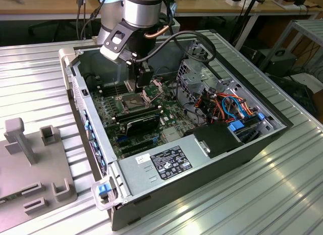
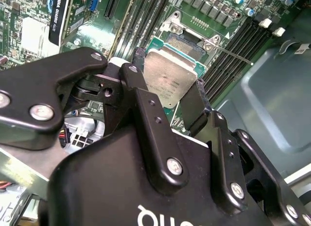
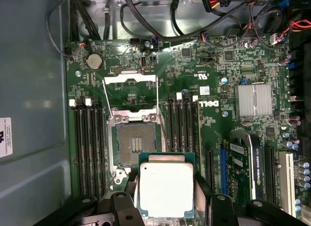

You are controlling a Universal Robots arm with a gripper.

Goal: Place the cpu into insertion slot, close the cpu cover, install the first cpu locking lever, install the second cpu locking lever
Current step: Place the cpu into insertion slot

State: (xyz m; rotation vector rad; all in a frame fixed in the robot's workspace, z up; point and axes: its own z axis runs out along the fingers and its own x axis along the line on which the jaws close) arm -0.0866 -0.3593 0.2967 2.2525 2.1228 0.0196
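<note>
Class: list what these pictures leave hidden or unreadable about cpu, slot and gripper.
1. Both wrist views: the cpu's underside faces away.
2. Second wrist view: the cpu hides part of the slot.
3. First wrist view: the gripper holding the cpu is cut off by the picture's edge.
4. Exterior view: the slot's contacts are too small to see.

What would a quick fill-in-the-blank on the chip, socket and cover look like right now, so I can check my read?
1. The gripper is shut on the ____.
2. The socket is ____, with nothing seated in it.
3. The cover next to the socket is swung ____.

Missing words: chip; empty; open.
</note>
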